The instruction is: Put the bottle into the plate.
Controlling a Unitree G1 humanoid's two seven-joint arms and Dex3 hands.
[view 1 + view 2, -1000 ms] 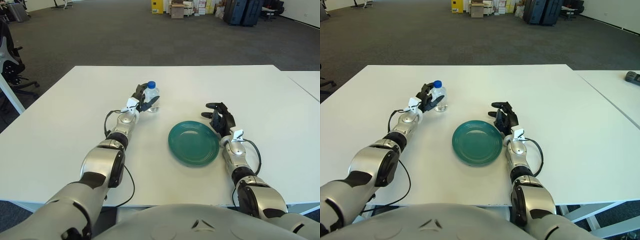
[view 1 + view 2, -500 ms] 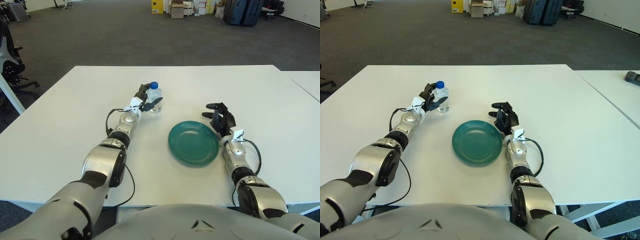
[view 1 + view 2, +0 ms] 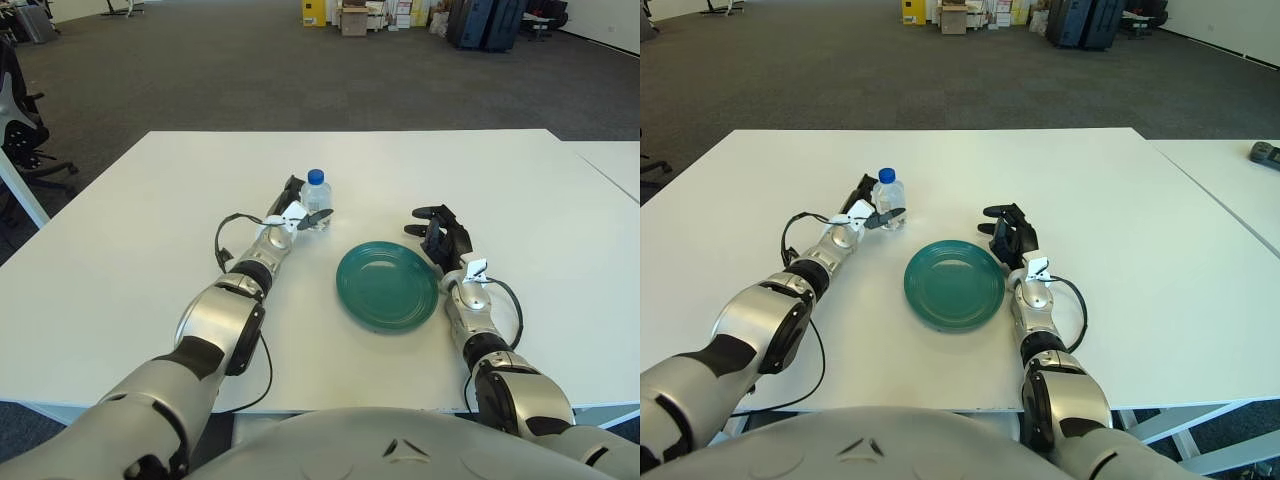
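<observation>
Bottle (image 3: 316, 200) stands upright inside the left hand (image 3: 297, 213), whose dark fingers wrap its lower body, probably to keep it vertical for the carry. Right of that hand, well apart, lies the green plate (image 3: 388, 286); beyond it the right hand (image 3: 441, 240) hangs loosely spread.

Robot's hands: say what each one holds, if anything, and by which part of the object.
The left hand grips the bottle around its clear body, below the blue cap. The right hand, beside the green plate, holds nothing.

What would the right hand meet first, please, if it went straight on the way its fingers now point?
Probably the left hand with the bottle: the right hand, right of the plate, points left over bare table towards them.
</observation>
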